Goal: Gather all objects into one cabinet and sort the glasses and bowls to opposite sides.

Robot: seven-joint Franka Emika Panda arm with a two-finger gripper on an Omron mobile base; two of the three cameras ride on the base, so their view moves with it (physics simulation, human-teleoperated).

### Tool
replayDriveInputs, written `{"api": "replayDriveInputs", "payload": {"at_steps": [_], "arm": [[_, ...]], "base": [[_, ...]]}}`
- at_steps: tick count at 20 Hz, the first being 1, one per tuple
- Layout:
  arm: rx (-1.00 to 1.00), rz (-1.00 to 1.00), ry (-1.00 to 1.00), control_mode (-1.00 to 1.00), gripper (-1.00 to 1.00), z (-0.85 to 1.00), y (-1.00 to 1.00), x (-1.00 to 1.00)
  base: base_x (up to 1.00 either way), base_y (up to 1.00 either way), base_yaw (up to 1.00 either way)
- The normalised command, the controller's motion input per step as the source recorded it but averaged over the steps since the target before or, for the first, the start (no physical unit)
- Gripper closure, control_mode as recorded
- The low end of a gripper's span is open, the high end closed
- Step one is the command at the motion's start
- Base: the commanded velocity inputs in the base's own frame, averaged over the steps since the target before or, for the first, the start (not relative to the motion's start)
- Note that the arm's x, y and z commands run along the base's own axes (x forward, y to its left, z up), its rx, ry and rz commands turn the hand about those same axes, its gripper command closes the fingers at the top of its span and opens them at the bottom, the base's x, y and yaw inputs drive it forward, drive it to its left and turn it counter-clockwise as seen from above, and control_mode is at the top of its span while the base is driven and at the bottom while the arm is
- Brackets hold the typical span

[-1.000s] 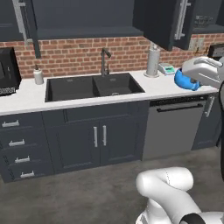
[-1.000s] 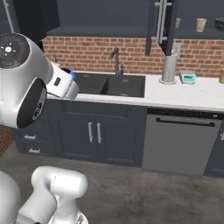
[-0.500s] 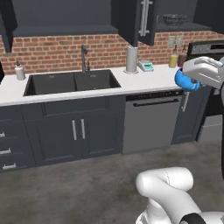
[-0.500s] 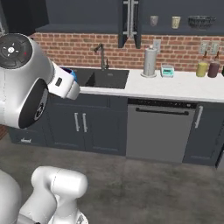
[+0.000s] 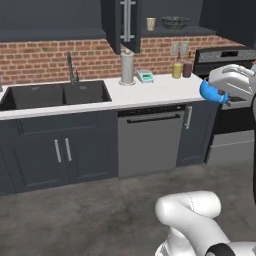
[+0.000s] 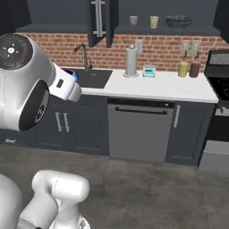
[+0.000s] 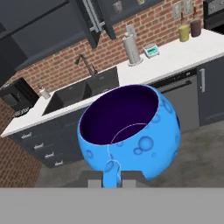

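Blue bowl in the claw at right, cream tumbler and dark bowl up in the open cabinet.

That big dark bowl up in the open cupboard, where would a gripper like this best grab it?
Probably by the rim. The dark mesh bowl is wide and shallow, too broad to span, and sits upright on the cabinet shelf, right of two tumblers. Coming from the open front, one finger inside and one outside its near edge seems safest.

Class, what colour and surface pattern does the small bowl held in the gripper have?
The small bowl is glossy bright blue with darker bubble-like rings outside and dark purple inside, clearest in the hand view.
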Motion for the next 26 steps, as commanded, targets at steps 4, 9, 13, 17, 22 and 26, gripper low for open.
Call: {"api": "replayDriveInputs", "payload": {"at_steps": [4,9,13,17,22,26], "arm": [[0.00,0.00,0.00,1.00,1.00,0.00,0.00,0.00],[0.00,0.00,0.00,1.00,1.00,0.00,0.00,0.00],[0.00,0.00,0.00,1.00,1.00,0.00,0.00,0.00],[0.00,0.00,0.00,1.00,1.00,0.00,0.00,0.00],[0.00,0.00,0.00,1.00,1.00,0.00,0.00,0.00],[0.00,0.00,0.00,1.00,1.00,0.00,0.00,0.00]], "base": [[0.00,-0.67,0.00],[0.00,-0.60,0.00],[0.01,-0.48,0.00],[0.23,-0.29,-0.02],[0.38,-0.15,-0.03],[0.44,-0.11,0.00]]}}
